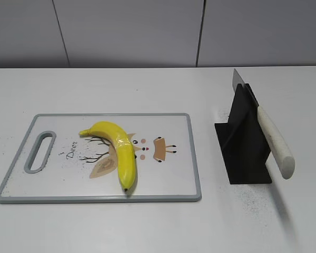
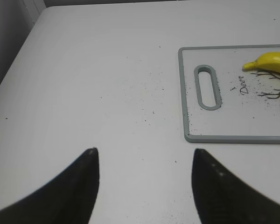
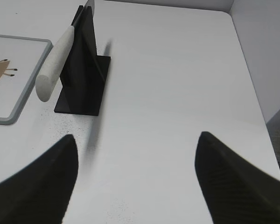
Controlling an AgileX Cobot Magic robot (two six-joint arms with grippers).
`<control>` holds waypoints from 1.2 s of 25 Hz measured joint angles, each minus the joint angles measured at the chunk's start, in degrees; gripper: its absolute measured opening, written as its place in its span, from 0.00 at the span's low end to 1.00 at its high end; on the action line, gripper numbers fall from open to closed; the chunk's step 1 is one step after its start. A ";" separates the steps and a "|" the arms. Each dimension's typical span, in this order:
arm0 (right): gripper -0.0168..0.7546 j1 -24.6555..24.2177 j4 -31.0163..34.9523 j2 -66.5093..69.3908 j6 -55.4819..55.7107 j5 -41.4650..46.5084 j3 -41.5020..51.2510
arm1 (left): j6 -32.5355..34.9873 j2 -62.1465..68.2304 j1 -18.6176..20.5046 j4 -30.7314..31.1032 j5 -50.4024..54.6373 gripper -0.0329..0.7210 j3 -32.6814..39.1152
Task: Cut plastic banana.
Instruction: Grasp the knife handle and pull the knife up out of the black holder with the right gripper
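The plastic banana (image 1: 120, 150) is glossy yellow and curved, lying on the white cutting board (image 1: 168, 179) over its deer print, dark tip toward the front. Its stem end shows in the left wrist view (image 2: 269, 61). A knife with a cream handle (image 1: 275, 143) rests in a black stand (image 1: 242, 145) right of the board; it also shows in the right wrist view (image 3: 56, 60). My left gripper (image 2: 143, 151) is open and empty over bare table left of the board. My right gripper (image 3: 137, 137) is open and empty, near the front, right of the stand. Neither gripper shows in the exterior view.
The board has a grey rim and a handle slot (image 1: 39, 152) at its left end. The white table (image 1: 147, 226) carries dark specks. A grey wall (image 1: 147, 31) stands behind. The table's right edge (image 3: 252, 84) shows in the right wrist view.
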 joint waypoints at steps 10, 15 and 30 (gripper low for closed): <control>0.79 0.00 0.00 0.00 0.00 0.00 0.00 | 0.00 0.00 0.00 0.00 0.00 0.82 0.00; 0.79 0.00 0.00 0.00 0.00 0.00 0.00 | 0.00 0.00 0.00 0.00 0.00 0.82 0.00; 0.79 0.00 0.00 0.00 0.00 0.00 0.00 | 0.00 0.00 0.00 0.00 0.00 0.82 0.00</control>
